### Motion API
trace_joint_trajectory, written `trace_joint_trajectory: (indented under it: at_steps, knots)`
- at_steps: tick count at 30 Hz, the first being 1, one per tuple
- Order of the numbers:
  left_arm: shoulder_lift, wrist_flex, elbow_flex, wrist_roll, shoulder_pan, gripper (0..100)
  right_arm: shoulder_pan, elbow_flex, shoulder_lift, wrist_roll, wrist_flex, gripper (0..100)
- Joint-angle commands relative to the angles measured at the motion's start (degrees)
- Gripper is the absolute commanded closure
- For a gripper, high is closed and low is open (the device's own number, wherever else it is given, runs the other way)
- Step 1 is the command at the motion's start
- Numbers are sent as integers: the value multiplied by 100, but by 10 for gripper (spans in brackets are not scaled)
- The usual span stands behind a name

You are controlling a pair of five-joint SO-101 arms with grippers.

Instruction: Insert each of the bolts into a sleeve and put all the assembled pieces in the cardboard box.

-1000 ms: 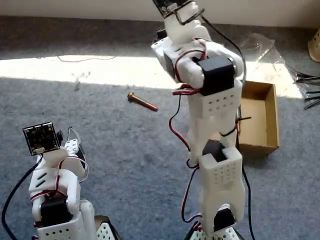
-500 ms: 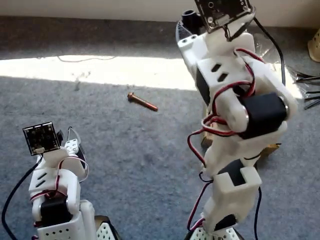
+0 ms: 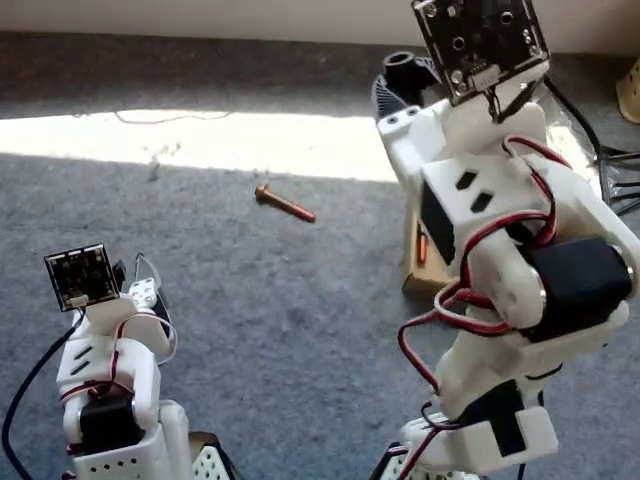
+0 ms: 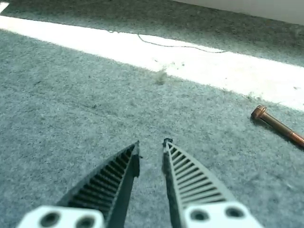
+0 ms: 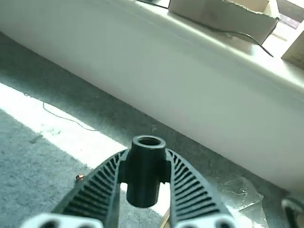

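A copper bolt (image 3: pixel 285 203) lies on the grey carpet left of centre, also seen in the left wrist view as the bolt (image 4: pixel 278 126) and in the right wrist view as a bolt head (image 5: pixel 79 177). My right gripper (image 3: pixel 400 82) is raised high at the back, shut on an upright black sleeve (image 3: pixel 405 64); its wrist view has the sleeve (image 5: pixel 144 175) between the fingers of the right gripper (image 5: pixel 146 156). The cardboard box (image 3: pixel 412 262) sits mostly hidden behind the right arm, with a copper piece (image 3: pixel 422 246) inside it. My left gripper (image 4: pixel 151 148) hovers low over bare carpet, open and holding nothing.
The left arm (image 3: pixel 105 360) stands at the front left. A sunlit strip (image 3: pixel 200 140) with a thin cable crosses the carpet below the wall. Crumpled clear plastic (image 5: pixel 237 194) and black tools (image 3: pixel 620 165) lie at the far right.
The right arm has swung to the right and risen toward the camera with the sleeve in its gripper, now covering most of the box. The left arm has not moved.
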Motion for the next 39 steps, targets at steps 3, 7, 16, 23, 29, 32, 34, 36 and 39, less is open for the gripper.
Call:
trace_joint_trajectory:
  at_steps: [3,7,16,23,29,32,34,36,39]
  knots:
    - [-66,-123,-13,-35,110,910,13,673,-989,9,84,994]
    - [-66,-141,75,-53,391,910,13,1411,-1622,9,84,994]
    - [-66,-1116,620,-53,409,910,13,3011,-2870,35,75,994]
    - [-66,-1134,637,-53,418,910,13,4207,-3697,44,75,994]
    - [-66,-1143,637,-53,418,909,31,5657,-4356,44,-338,994]
    - [-66,-1143,637,-53,418,909,31,6703,-4787,35,-919,994]
    - [-66,-1257,646,-53,418,912,31,7459,-5138,26,-1411,994]
    - [-66,-1433,769,-53,418,912,22,8224,-5552,9,-1921,994]
    - [-66,-1925,1033,-53,418,912,22,9305,-6202,9,-2686,994]
